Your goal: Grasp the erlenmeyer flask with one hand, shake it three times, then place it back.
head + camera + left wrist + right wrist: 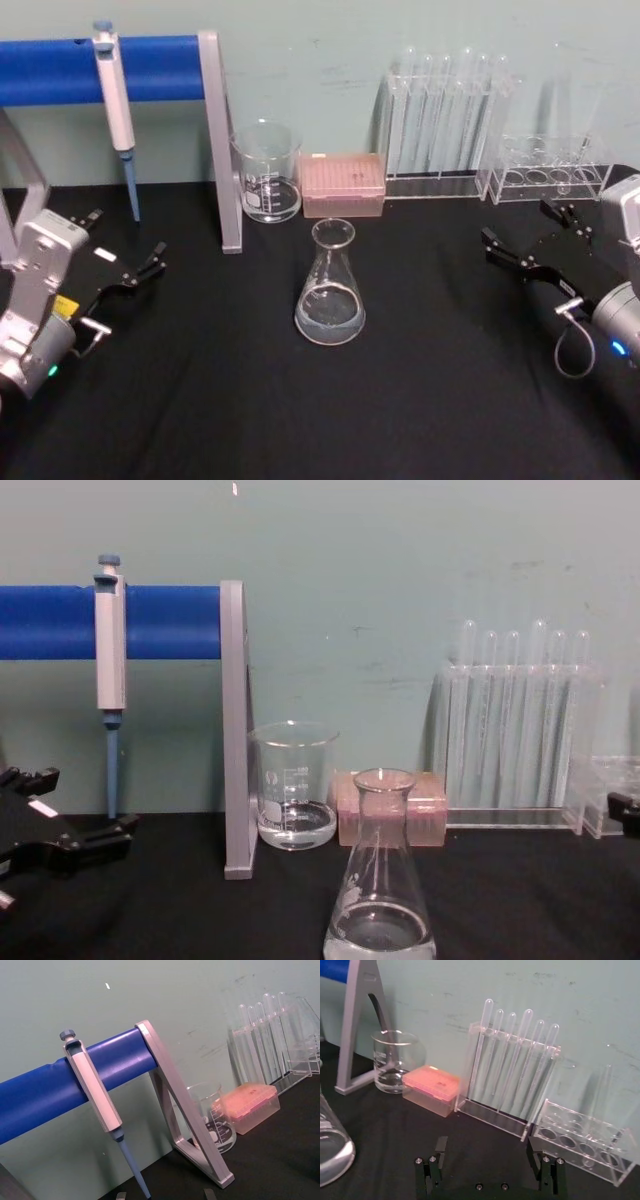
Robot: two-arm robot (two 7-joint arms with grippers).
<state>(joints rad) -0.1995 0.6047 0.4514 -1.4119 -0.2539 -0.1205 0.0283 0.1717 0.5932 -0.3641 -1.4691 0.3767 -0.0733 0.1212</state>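
Flask (330, 288) upright, neck up, between left gripper (128, 235) and right gripper (515, 222).

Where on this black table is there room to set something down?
Bare black cloth lies either side of the clear glass conical flask, out to the open left gripper and open right gripper, and in front of it. The back row is crowded: grey stand post, glass beaker, pink box, clear test-tube racks.
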